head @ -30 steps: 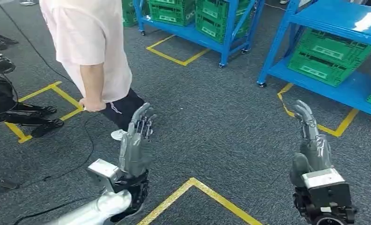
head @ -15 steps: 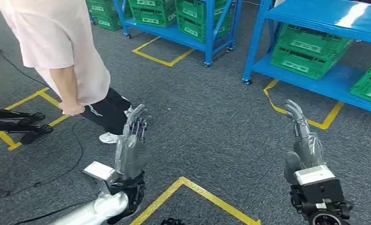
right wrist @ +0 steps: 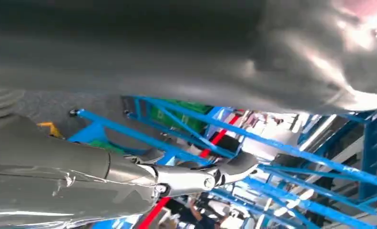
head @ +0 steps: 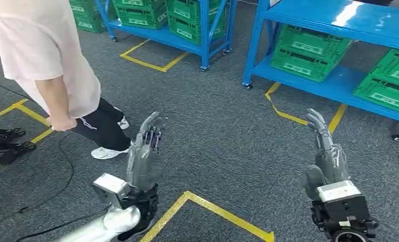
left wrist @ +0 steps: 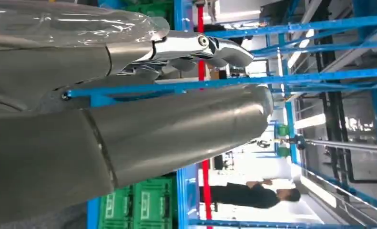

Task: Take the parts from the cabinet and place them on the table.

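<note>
- The left hand and right hand were both raised over the grey floor, fingers released and holding nothing.
- Green crates sat on the blue cabinet at about 1 o'clock, well apart from both hands; no parts could be made out inside them.
- A person stood at 10 o'clock.
- By my judgement nothing had been taken yet: reaching the cabinet, picking and placing on the desk all remained.

You get bright, even overhead light; glare whitens the blue shelf top beyond your right hand, whose wrist view is blurred only where the hand is nearest the camera.
</note>
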